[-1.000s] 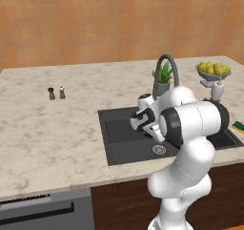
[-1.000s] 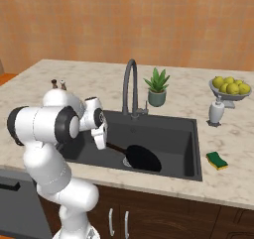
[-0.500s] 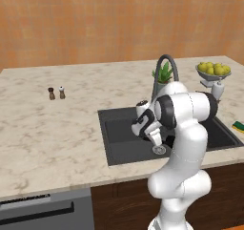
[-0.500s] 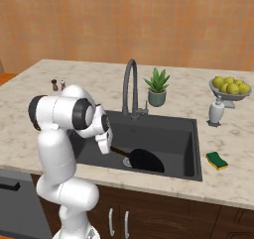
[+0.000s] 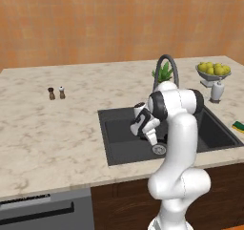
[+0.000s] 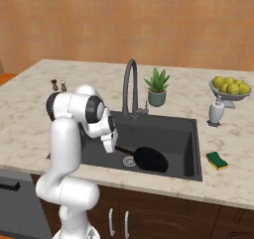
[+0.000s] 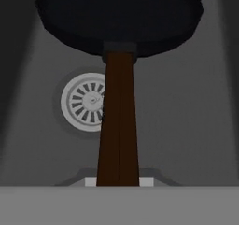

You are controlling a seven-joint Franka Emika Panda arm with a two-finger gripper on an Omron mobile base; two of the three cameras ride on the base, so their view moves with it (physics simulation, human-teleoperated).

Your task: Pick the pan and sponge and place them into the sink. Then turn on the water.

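Pan (image 6: 150,159) handle clamped in gripper (image 6: 115,148), over sink (image 6: 186,134).

The white arm with dark joints rises from its base, bends at a high elbow and folds forward and down, so that the wrist points steeply downward. Its small two-finger claw (image 6: 115,148) hangs low at the end of the tilted hand, jaws drawn tight together and clamped on a thin, dark brown straight handle (image 7: 118,121) that runs away from the fingers
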